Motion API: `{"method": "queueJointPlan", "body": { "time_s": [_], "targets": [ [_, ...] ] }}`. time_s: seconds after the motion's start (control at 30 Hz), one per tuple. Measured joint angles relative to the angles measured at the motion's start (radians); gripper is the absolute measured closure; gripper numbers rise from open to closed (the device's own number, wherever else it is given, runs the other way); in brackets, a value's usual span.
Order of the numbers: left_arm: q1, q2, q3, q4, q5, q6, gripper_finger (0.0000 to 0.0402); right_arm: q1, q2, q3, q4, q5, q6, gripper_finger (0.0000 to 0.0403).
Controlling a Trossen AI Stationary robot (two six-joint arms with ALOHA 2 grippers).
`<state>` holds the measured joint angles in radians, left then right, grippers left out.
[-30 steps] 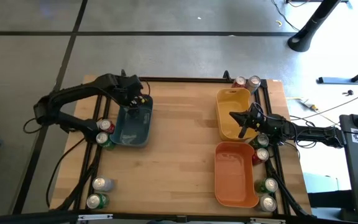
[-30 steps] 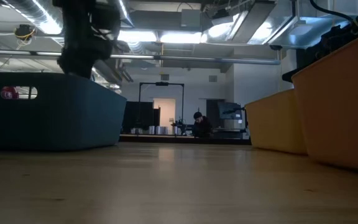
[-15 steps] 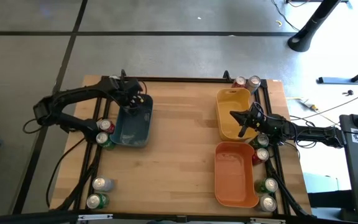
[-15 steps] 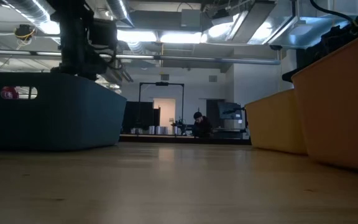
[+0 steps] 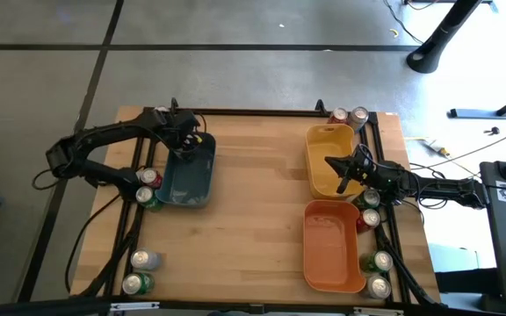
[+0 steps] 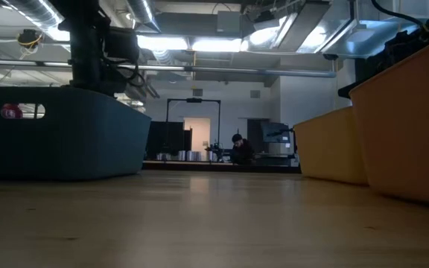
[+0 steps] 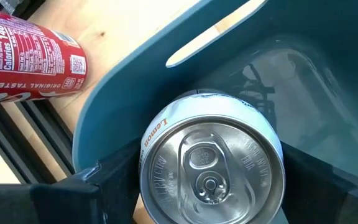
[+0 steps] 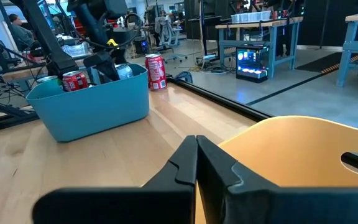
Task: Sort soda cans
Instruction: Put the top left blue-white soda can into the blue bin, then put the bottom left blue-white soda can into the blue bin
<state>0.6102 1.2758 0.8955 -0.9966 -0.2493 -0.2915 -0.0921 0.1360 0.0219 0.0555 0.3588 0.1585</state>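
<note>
Over the blue-grey bin [image 5: 185,175] at left of the frame, the left gripper [image 7: 210,186] holds 1 silver can [image 7: 211,168]; right gripper [image 8: 196,163] closed, empty. Nearly every can awaits sorting.

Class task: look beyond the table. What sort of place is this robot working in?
Probably a robotics lab or workshop: exposed ceiling ducts, metal-framed workbenches carrying lit electronics, and the robot's own left arm at the blue bin.

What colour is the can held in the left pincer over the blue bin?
Silver: the can has a silver top and pale silver-white body. It shows best in the left wrist view.
</note>
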Motion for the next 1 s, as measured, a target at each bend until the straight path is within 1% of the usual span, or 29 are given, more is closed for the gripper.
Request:
{"method": "queueJointPlan", "body": {
  "time_s": [0.13, 0.3, 0.37, 0.57, 0.63, 0.73, 0.83, 1.0],
  "targets": [
    [0.000, 0.001, 0.011, -0.011, -0.003, 0.039, 0.0109, 0.000, 0.000, 0.000, 0.000, 0.000, 0.000, 0.0396],
    [0.001, 0.001, 0.027, -0.008, -0.014, 0.040, 0.0105, 0.000, 0.000, 0.000, -0.001, 0.000, 0.001, 0.0396],
    [0.001, 0.002, 0.026, -0.017, -0.013, 0.046, 0.0092, 0.000, 0.000, 0.000, -0.001, 0.000, 0.001, 0.0396],
    [0.001, 0.001, 0.027, -0.013, -0.015, 0.063, 0.0034, 0.000, 0.000, 0.000, -0.002, 0.000, 0.001, 0.0396],
    [0.001, 0.001, 0.027, -0.013, -0.027, 0.067, 0.0024, 0.000, 0.000, 0.000, -0.002, 0.000, 0.001, 0.0396],
    [0.000, 0.001, 0.032, -0.018, -0.032, 0.088, 0.0020, 0.000, 0.000, 0.000, -0.002, 0.000, 0.001, 0.0396],
    [0.000, 0.000, 0.072, -0.058, -0.032, 0.093, 0.0022, 0.000, 0.000, 0.000, -0.002, 0.000, 0.001, 0.0396],
    [-0.002, 0.000, 0.188, -0.174, -0.032, 0.127, 0.0021, 0.000, 0.000, 0.000, -0.001, 0.000, 0.001, 0.0396]
  ]
}}
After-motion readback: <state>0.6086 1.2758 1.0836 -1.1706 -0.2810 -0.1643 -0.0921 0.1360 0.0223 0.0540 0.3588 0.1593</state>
